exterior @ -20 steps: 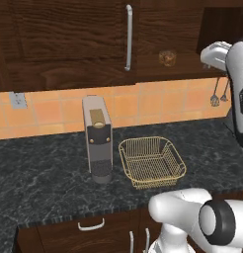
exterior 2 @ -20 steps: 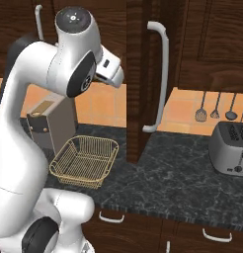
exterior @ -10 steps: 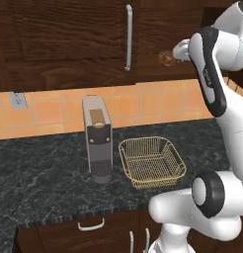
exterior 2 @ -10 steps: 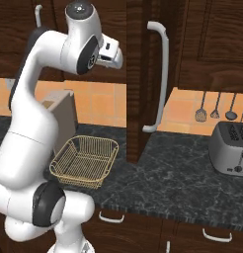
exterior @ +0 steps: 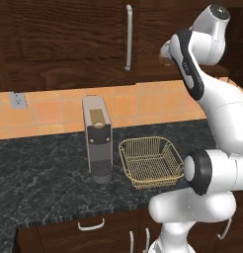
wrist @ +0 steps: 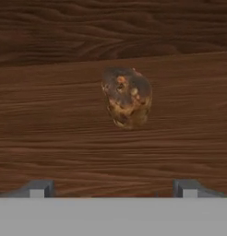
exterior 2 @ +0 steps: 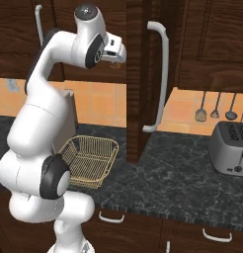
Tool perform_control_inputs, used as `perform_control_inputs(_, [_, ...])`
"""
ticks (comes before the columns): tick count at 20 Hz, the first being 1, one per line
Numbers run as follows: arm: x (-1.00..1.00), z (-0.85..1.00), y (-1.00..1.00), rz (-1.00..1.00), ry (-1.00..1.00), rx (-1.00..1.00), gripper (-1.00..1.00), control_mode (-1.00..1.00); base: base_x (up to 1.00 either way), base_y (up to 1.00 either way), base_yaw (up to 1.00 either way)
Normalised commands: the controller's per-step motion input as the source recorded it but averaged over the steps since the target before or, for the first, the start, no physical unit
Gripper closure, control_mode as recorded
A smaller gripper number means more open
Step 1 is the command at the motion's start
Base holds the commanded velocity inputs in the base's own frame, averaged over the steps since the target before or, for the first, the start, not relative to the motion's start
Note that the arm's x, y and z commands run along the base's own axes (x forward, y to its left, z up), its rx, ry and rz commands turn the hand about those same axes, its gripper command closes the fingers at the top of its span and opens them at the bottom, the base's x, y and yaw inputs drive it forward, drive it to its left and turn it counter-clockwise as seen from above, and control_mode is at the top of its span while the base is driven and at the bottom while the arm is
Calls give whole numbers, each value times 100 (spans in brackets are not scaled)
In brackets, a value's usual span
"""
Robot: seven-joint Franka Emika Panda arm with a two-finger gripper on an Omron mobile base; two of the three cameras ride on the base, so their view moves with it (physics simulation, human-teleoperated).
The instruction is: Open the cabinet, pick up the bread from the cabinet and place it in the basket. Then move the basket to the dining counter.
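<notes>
Left base view: arm reaches up into the cabinet (exterior: 69, 39); wire basket (exterior: 151, 162) waits empty on the black counter beside the coffee machine (exterior: 97, 138), ready to receive.
Right base view: cabinet door (exterior 2: 148, 74) swung open for access.
Hand view: gripper (wrist: 113, 188) jaws wide, nothing held, lined up on the bread (wrist: 127, 97) on the shelf.

I see flat, even rendered light, no clear source. The tiled wall (exterior: 143, 106) glows bright; the cabinet (exterior: 69, 39) stays dim. My hand view is soft and blurry, the bread (wrist: 127, 97) casting hardly any shadow.
</notes>
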Motion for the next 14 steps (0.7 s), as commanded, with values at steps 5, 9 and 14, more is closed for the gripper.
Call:
perform_control_inputs(5, [44,-13,0,0,0,-1,-100,-100,0,0,0])
perform_control_inputs(9, [50,-5,-5,0,-1,-1,-100,-100,0,0,0])
perform_control_inputs(14, [39,-3,-20,0,-2,0,-100,-100,0,0,0])
